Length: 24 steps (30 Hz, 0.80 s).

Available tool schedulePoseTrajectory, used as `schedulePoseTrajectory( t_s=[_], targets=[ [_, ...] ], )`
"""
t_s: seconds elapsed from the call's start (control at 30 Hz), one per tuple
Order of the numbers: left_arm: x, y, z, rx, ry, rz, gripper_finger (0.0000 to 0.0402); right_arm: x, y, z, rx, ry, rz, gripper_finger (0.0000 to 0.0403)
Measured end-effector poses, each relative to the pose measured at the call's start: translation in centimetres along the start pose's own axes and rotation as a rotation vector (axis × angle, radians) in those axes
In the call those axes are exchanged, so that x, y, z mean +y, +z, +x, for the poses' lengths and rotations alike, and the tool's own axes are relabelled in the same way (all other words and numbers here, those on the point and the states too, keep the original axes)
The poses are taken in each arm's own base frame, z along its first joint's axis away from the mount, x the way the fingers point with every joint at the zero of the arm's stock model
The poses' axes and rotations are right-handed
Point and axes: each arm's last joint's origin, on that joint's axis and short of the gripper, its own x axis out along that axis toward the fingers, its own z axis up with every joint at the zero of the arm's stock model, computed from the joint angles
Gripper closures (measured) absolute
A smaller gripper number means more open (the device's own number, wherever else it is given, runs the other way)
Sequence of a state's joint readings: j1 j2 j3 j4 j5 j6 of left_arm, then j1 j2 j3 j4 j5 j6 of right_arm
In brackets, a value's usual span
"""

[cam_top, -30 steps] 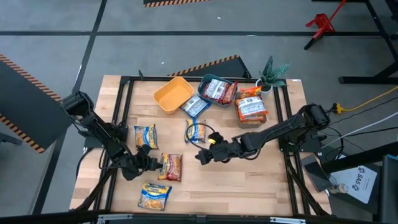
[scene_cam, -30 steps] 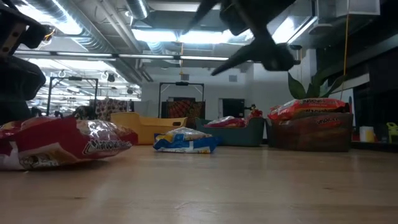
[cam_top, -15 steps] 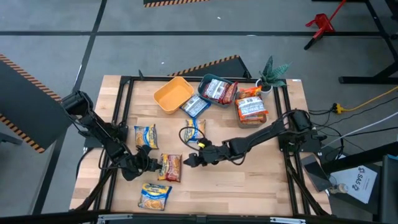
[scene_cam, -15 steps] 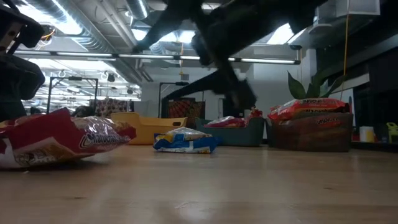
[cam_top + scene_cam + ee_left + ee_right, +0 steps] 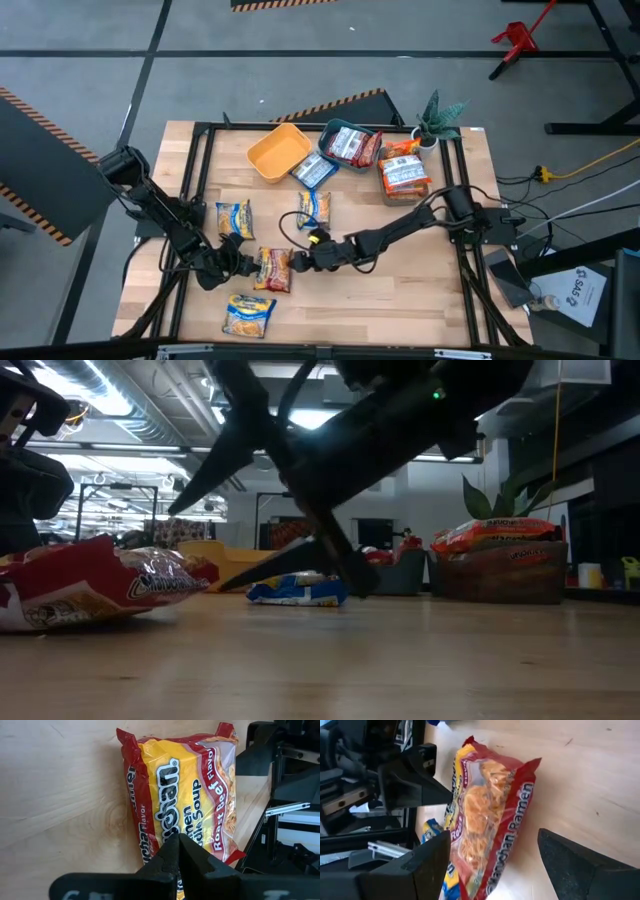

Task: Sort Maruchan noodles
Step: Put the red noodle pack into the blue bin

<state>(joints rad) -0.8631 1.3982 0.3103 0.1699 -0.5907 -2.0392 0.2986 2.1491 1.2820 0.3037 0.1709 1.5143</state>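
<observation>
**Two grippers converge on one red packet**

The left gripper (image 5: 243, 266) is pinched shut on the edge of the red Roast Beef packet (image 5: 275, 268), which lies on the wooden table (image 5: 400, 290) near its front left. The right gripper (image 5: 303, 262) reaches in from the other side with its fingers spread wide, the packet just ahead of them and nothing held (in the right wrist view the packet (image 5: 490, 815) sits between the two dark fingers).

The risk, as I judge it, is a tug-of-war. If the right gripper closes while the left one holds on, the thin plastic may stretch or tear, or the noodles inside may crack. The two grippers are also close enough that fingers could knock together. A loose pinch on the edge might let the packet slip and drop back.

Other packets lie around: two yellow-and-blue ones (image 5: 234, 218) (image 5: 249, 314) at the left and front, another (image 5: 313, 209) at the middle. The yellow bin (image 5: 279, 152) looks empty; the teal bin (image 5: 332, 132) and the brown bin (image 5: 392, 193) hold packets.

The table is pale, smooth wood in a dark frame. Beyond it the low view shows a lit workshop with ceiling ducts and a plant (image 5: 490, 495).
</observation>
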Motion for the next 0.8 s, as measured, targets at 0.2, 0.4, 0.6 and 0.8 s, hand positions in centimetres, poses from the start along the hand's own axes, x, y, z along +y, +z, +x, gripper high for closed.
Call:
schedulePoseTrajectory(
  t_s=[0.2, 0.4, 0.6, 0.8],
  targets=[
    [0.0, 0.0, 0.0, 0.000, 0.000, 0.000, 0.0401, -0.2, 0.2, 1.5, 0.015, -0.008, 0.008, 0.0118],
    [0.0, 0.0, 0.0, 0.000, 0.000, 0.000, 0.0401, 0.6, 1.2, 2.2, -0.023, 0.012, 0.020, 0.0118],
    [0.0, 0.0, 0.0, 0.000, 0.000, 0.008, 0.0401, 0.6, 1.5, 2.3, -0.034, 0.005, 0.033, 0.0118],
    [0.0, 0.0, 0.0, 0.000, 0.000, 0.008, 0.0402, -0.4, 0.6, 3.0, 0.020, -0.008, 0.064, 0.0118]
  ],
)
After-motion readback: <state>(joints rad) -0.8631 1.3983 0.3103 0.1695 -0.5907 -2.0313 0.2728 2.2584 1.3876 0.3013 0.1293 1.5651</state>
